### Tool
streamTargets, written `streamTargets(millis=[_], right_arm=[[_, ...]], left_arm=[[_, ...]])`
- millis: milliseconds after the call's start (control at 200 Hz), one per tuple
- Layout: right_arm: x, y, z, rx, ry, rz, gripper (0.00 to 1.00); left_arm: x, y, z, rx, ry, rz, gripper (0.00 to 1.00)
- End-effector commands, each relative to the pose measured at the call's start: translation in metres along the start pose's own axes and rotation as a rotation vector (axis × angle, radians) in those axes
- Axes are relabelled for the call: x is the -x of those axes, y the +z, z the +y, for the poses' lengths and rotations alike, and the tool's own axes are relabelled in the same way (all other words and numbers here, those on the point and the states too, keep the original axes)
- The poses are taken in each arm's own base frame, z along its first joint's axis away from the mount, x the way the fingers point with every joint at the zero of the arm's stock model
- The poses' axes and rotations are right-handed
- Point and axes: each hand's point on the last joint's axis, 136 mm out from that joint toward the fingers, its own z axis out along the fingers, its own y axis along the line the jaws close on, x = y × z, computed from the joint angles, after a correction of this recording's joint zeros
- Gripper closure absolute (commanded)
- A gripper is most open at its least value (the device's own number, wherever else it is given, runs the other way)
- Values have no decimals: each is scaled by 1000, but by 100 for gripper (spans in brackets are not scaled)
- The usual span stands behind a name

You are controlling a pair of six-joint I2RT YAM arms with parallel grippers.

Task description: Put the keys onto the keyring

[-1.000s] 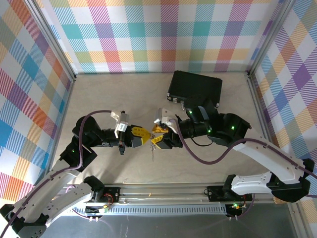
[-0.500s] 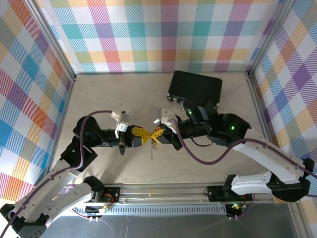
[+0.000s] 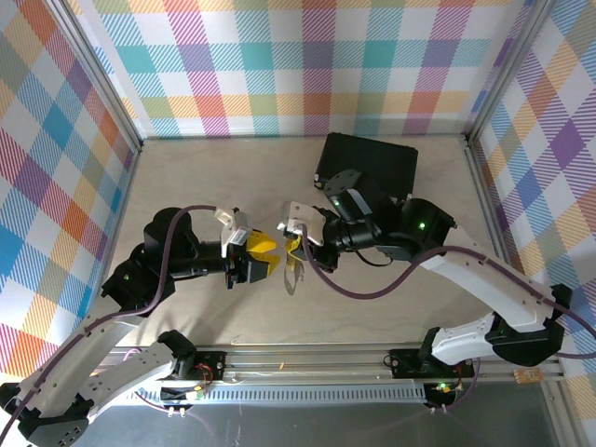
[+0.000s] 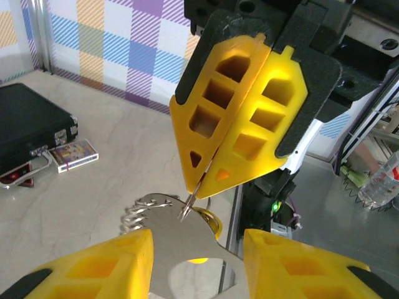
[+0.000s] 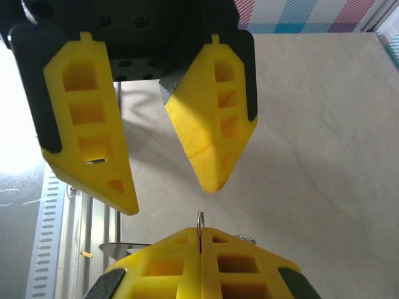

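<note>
1. The right end effector has its yellow fingers pressed fully together. They pinch the thin grey metal keyring, and a short bit of wire stands out past the fingertips toward 12 o'clock in its own wrist view.
2. The left end effector faces it tip to tip, its yellow fingers spread wide apart, and we see nothing gripped in it.
3. From the left wrist we see the flat silvery-grey metal keys at 6 o'clock, between the spread fingers and just under the right end effector's tip. The keyring wire appears to touch their upper edge. We cannot tell whether the keys touch either finger.
4. In the top view the two end effectors meet near the middle of the pale beige surface, and the keys dangle at 6 o'clock from the right one.
5. The black rectangular hard case lies on the surface at 1 o'clock from the end effectors, well apart from the keys.
</note>
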Motion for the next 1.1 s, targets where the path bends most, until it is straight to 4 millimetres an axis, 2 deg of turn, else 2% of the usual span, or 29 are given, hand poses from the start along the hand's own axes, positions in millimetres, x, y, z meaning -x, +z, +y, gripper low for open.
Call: streamTargets(millis=[0, 185, 465, 630, 655, 840, 910, 1040, 1095], right_arm=[[8, -5, 3, 3, -55, -7, 100], [11, -2, 12, 52, -67, -26, 100], [16, -9, 24, 100, -73, -73, 100], [18, -12, 25, 101, -76, -93, 100], [19, -13, 26, 104, -75, -99, 100], [21, -18, 32, 133, -76, -124, 100], [22, -19, 34, 141, -75, -130, 100], [22, -20, 37, 158, -74, -137, 100], [22, -20, 38, 161, -72, -142, 100]], left_arm=[[1, -1, -6, -21, 14, -8, 58], [5, 4, -6, -47, 7, -37, 61], [4, 9, -5, -61, -1, -36, 66], [3, 9, -6, -69, -8, -34, 74], [10, 8, -7, -74, 14, -60, 74], [14, 9, -10, -93, 18, -80, 77], [17, 8, -12, -104, 20, -92, 83], [21, 8, -15, -119, 21, -115, 87], [24, 7, -17, -131, 21, -128, 93]])
